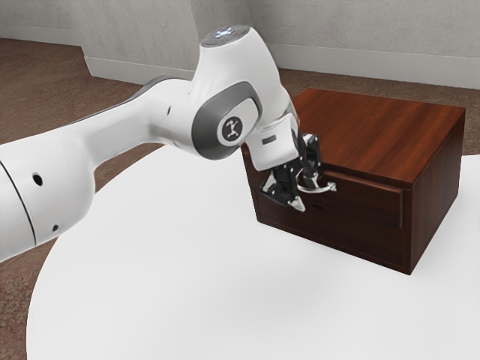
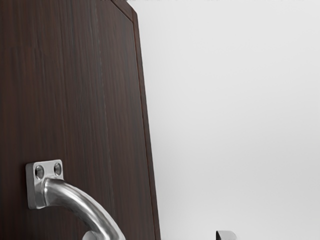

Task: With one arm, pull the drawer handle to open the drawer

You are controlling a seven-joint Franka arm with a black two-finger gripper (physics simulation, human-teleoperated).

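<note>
A dark wooden cabinet (image 1: 375,127) stands on the white round table (image 1: 187,285) at the exterior view's right. Its drawer front (image 1: 360,206) faces the arm and sits about level with the cabinet face, perhaps a sliver out. A curved silver handle (image 2: 65,195) is bolted to the drawer front (image 2: 75,100); it also shows as a silver arc (image 1: 324,185) by my hand. My black gripper (image 1: 309,193) is right at the handle, fingers spread to either side of it, so it is open. One fingertip (image 2: 226,235) shows well apart from the handle.
The table's white top spreads wide in front of the cabinet and toward the exterior view's left. Brown floor (image 1: 45,90) and a pale wall (image 1: 360,30) lie behind. My white arm (image 1: 150,127) reaches in from the exterior view's left.
</note>
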